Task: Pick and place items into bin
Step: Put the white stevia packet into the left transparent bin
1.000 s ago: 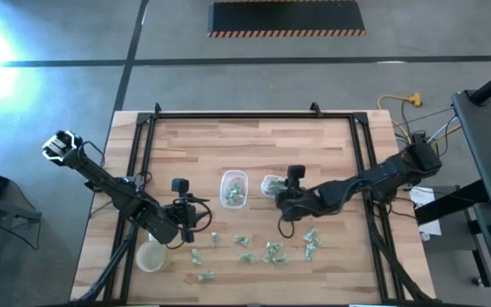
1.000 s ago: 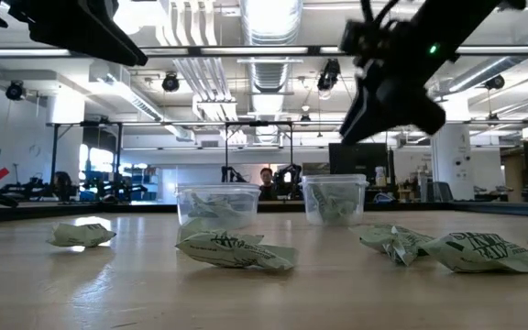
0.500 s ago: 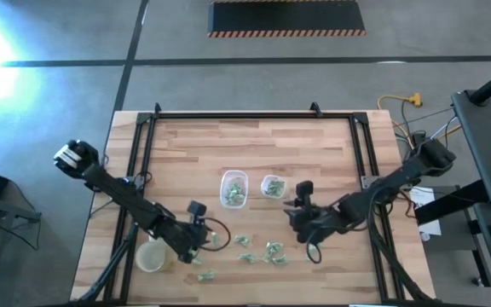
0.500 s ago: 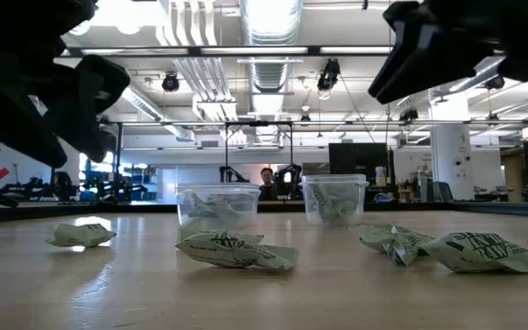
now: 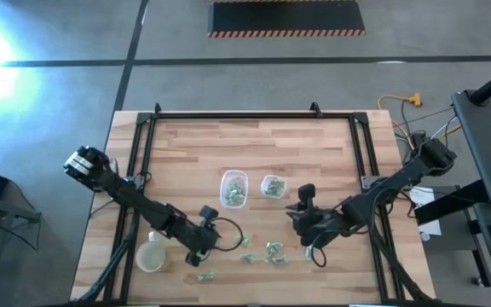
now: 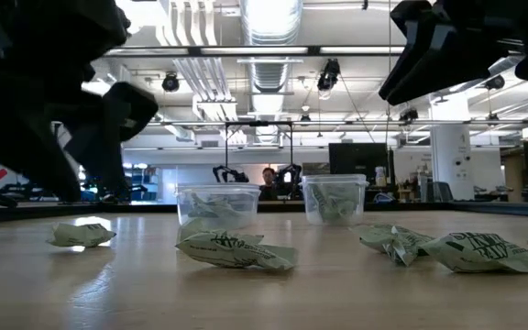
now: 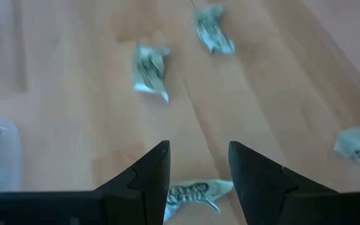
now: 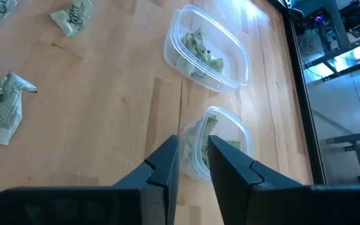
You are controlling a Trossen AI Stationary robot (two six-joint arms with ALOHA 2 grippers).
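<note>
**Left jaws spread over a wrapped piece; right jaws nearly together, holding nothing visible**

High view: the left gripper hangs low among scattered wrapped pieces on the table. The right gripper sits just short of two clear containers.

Low view: wrapped pieces lie across the wood, both containers standing behind them; dark arm parts loom above.

Left wrist view: the released jaws are wide apart, one crinkled piece lying between the fingertips, others ahead.

Right wrist view: jaws close together with a narrow gap, nothing seen between them; both containers, with pieces inside, lie ahead.
</note>
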